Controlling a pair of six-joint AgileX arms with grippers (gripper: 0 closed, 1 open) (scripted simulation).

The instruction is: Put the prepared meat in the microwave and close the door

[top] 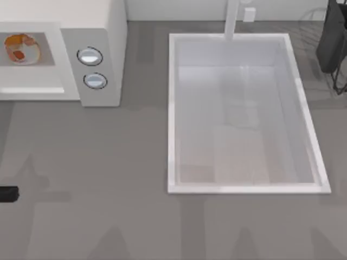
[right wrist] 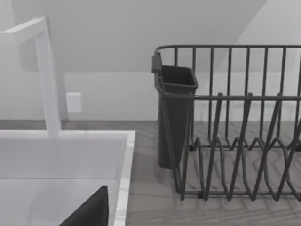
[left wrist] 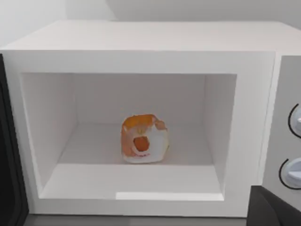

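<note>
1. White-boxed and gaping at the surface's back left corner: housing the prepared meat [left wrist: 142, 141] on its whitish plate at the middle of the microwave [top: 108, 32] cavity floor, well back from the front lip.
2. Leaving only the closing to do, by the look of it; showing what is probably the door [left wrist: 8, 150] as a dark upright panel beside the cavity in the left wrist view, swung wide, though not clearly enough to be sure.
3. Hanging the left gripper [top: 7, 193] at the surface's left edge, out in front of the microwave and well apart from it; giving no way to tell whether the pincer is spread or pressed together.
4. Risking, as a judgement, a push landing too near the hinge, stalling the door or shoving the whole microwave back instead of turning the panel.
5. Risking also a swing that is too quick, bouncing off the frame and ending ajar; or a sweep running too far along the front and clipping the knobs [top: 89, 56] on the light grey panel.
6. Parking the right gripper [right wrist: 89, 213] by the sink [top: 172, 108] rim, facing the dish rack [right wrist: 235, 97]; likewise giving no way to tell the pincer's state.
7. Spreading a grey, faintly grained surface from edge to edge, with the white sink sunk into its middle and the faucet [top: 232, 19] rising at the sink's back rim.
8. Closing the room with a pale wall carrying a small white plate [right wrist: 74, 102]; standing the dark wire rack and its cutlery cup [right wrist: 175, 117] at the surface's back right corner.
</note>
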